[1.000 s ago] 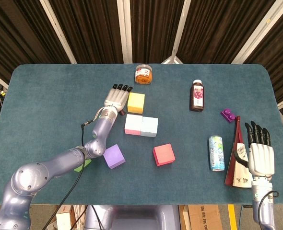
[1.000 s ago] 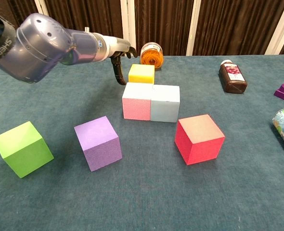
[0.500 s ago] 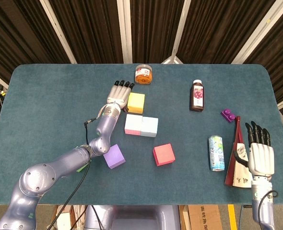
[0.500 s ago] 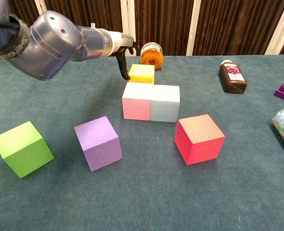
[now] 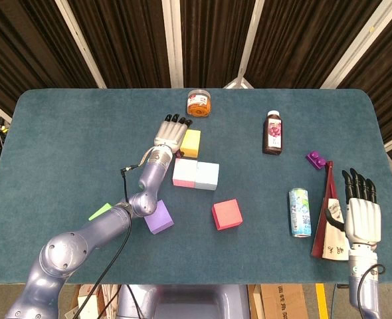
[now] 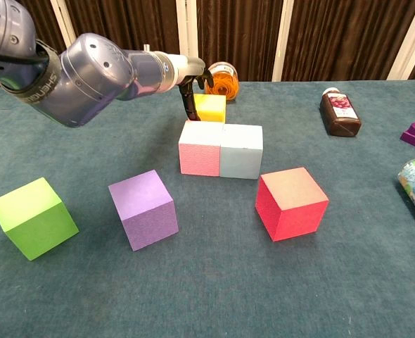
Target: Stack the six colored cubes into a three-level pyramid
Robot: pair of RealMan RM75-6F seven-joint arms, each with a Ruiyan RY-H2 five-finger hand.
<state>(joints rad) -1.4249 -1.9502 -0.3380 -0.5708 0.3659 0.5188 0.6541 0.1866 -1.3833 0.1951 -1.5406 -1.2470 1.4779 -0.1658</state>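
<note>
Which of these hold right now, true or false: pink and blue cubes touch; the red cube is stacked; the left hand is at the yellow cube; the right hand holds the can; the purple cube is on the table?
1. The pink cube and blue cube sit side by side, touching. True.
2. The red cube is stacked on another cube. False: it sits alone on the table.
3. The left hand is at the yellow cube. True.
4. The right hand holds the can. False: it holds nothing and lies apart from the can.
5. The purple cube is on the table. True.
</note>
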